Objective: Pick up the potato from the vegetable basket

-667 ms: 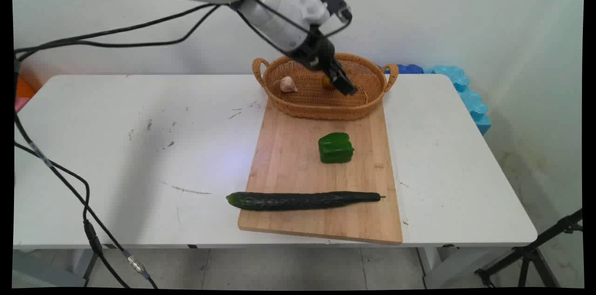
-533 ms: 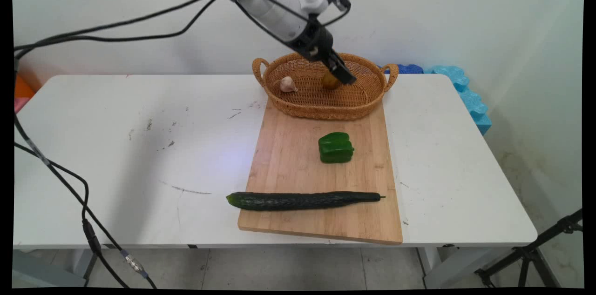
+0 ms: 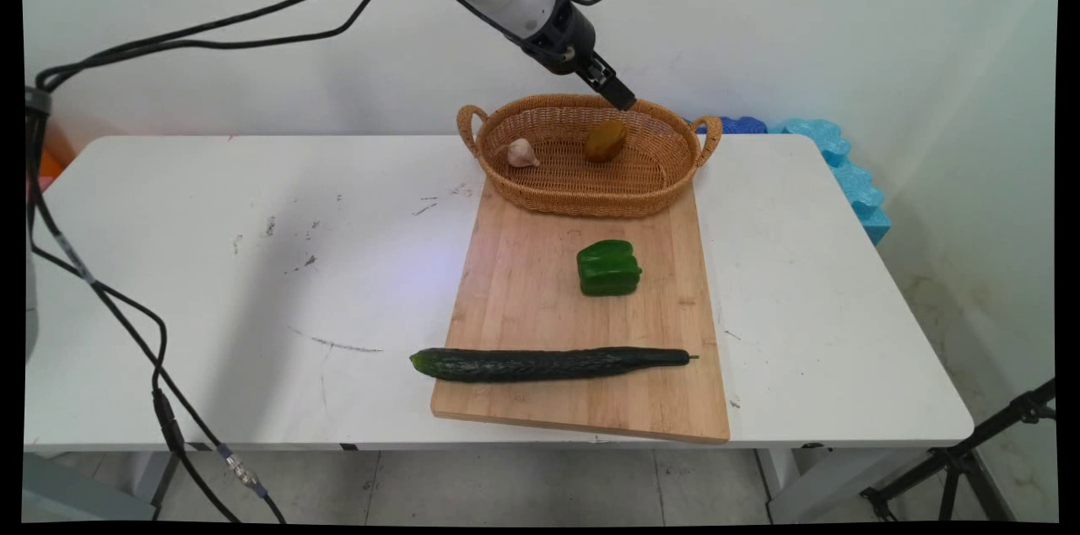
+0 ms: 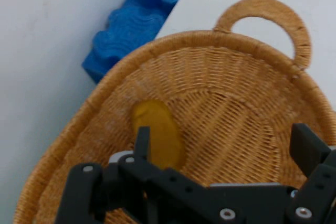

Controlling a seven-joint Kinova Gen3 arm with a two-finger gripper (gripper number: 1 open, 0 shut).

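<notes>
My gripper hangs over the far rim of the wicker basket, tilted down to the right. In the hand view the gripper stands open and mostly basket weave shows between the fingers. A yellow-brown potato-like thing lies on the basket floor just below the fingertips, apart from them. In the hand view this yellow-brown thing lies behind the left finger. A garlic bulb lies in the basket's left part.
A wooden cutting board lies in front of the basket, with a green bell pepper at its middle and a long cucumber across its near end. Blue foam sits at the table's far right corner. Black cables hang at the left.
The gripper has risen up and back out of the basket. The yellow-brown thing, earlier half hidden by the fingers, now lies uncovered on the basket floor.
</notes>
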